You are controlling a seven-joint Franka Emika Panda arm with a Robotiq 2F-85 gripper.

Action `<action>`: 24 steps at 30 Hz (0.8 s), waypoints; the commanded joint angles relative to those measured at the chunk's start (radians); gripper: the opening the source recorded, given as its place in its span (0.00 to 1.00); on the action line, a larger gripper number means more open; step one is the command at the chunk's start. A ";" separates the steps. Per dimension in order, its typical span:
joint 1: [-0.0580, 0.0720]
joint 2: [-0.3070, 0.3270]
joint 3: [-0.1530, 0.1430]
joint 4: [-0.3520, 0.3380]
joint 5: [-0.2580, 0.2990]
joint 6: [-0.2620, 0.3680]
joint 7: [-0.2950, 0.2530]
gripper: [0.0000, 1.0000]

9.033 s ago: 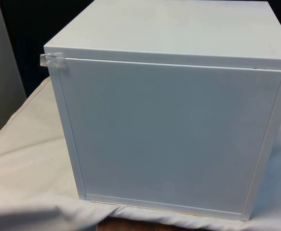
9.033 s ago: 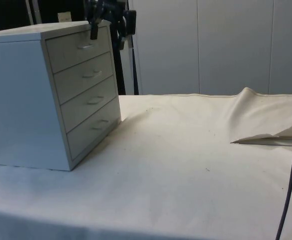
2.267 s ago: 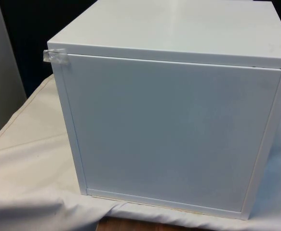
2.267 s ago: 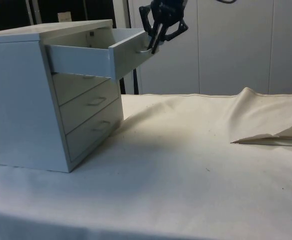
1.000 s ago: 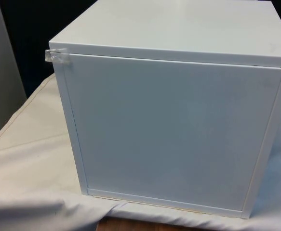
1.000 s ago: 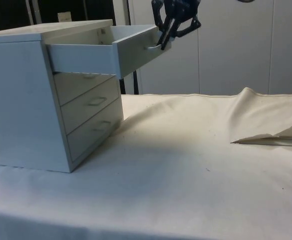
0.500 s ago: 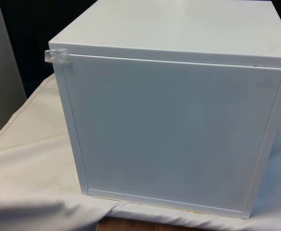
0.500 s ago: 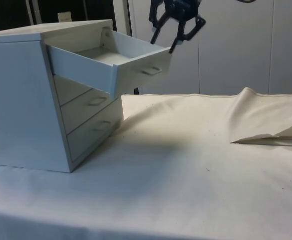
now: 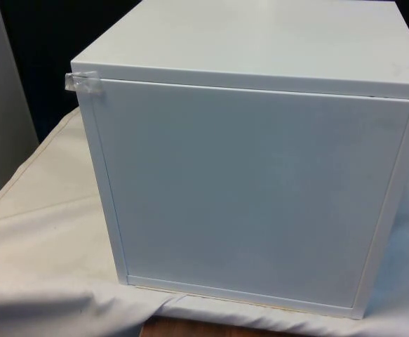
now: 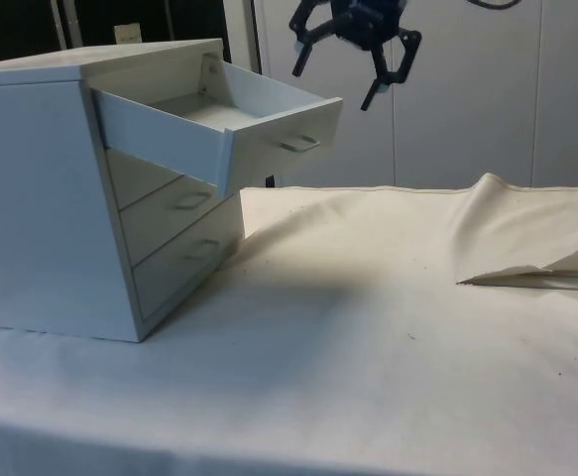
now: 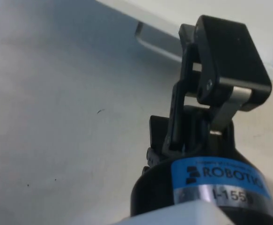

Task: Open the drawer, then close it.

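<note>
gripper (image 10: 353, 61): fingers spread, holding nothing, top centre of side view | top drawer (image 10: 231, 124): pulled out, sagging, handle (image 10: 299, 145) below-left of gripper | next: push front inward

End effector (image 11: 206, 75) above and to the right of drawer handle (image 11: 157, 44)

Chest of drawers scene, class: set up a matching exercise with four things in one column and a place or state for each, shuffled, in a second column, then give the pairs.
Things:
1. top drawer
2. second drawer
3. gripper
4. cloth fold

States or places:
A. closed, below the open one
B. raised ridge at the side view's right
C. pulled out and sagging downward
D. in the air above the handle, jaws spread, holding nothing

Pairs: 1-C, 2-A, 3-D, 4-B
</note>
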 commanded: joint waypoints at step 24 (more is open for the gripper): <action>-0.021 0.018 0.131 -0.121 -0.024 0.083 0.060 1.00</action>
